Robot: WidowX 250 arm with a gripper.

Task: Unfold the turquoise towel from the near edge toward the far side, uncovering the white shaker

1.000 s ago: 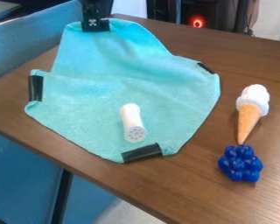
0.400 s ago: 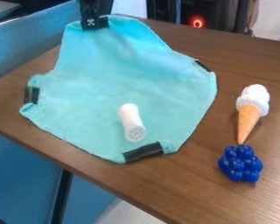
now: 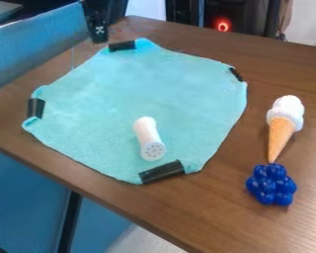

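While a brown wooden table (image 3: 207, 212) carries everything, a turquoise cloth (image 3: 121, 89) lies spread across it. Just beyond the cloth's far corner, a little to the left, hangs the black gripper (image 3: 98, 39), apart from it; whether it is open or closed cannot be told. Right of the cloth lies a toy ice-cream cone (image 3: 284, 123), then, nearer the camera, a knobbly blue piece (image 3: 271, 185). On the cloth rests a white shaker (image 3: 149, 138); black strips (image 3: 162, 172) mark its corners.

Seemingly an office or lab, wood-topped table (image 3: 207, 212) standing beside blue panel (image 3: 28, 54), red light (image 3: 222, 24) glowing amid dark equipment (image 3: 250, 20)
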